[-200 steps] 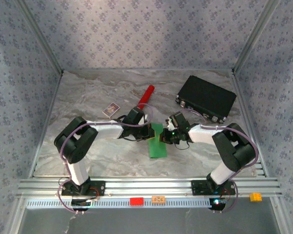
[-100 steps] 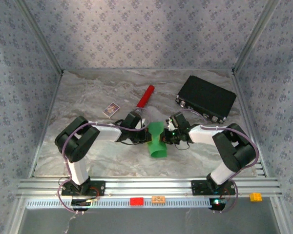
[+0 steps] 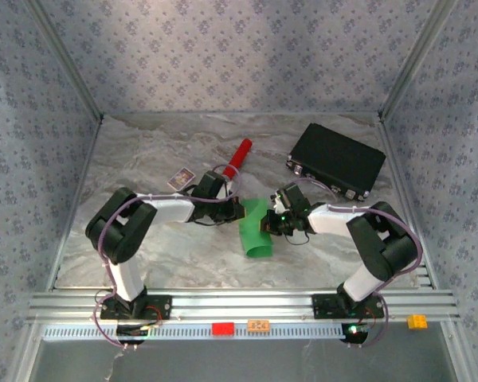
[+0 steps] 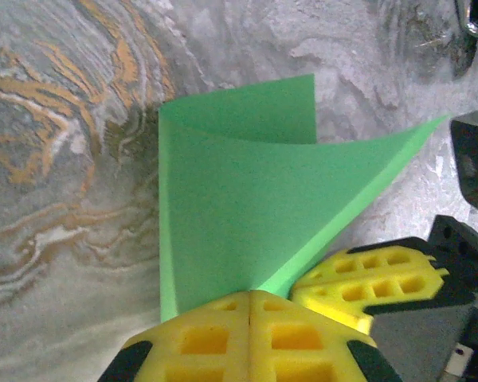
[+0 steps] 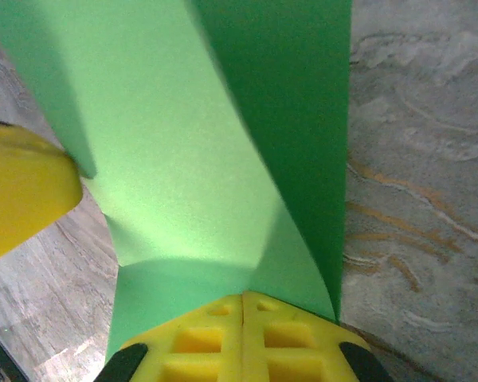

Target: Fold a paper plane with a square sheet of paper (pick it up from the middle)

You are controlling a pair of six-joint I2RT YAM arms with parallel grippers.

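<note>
1. The left gripper (image 4: 249, 301) is pinching the square sheet of paper (image 4: 239, 207), its jaws pressed together.
2. The right gripper (image 5: 243, 301) is clamping it likewise.
3. The paper is curling forward from both jaws over the marbled tabletop (image 4: 56, 159).

Top external: high above and behind the arm bases, looking down and forward over the whole table (image 3: 143, 155); distant.
Left wrist: directly behind the left gripper (image 4: 248, 296), aimed along it at the tabletop; very close.
Right wrist: directly behind the right gripper (image 5: 243, 296); equally close.
Shared: the square sheet of paper (image 3: 253, 231), seen by all three views.
</note>
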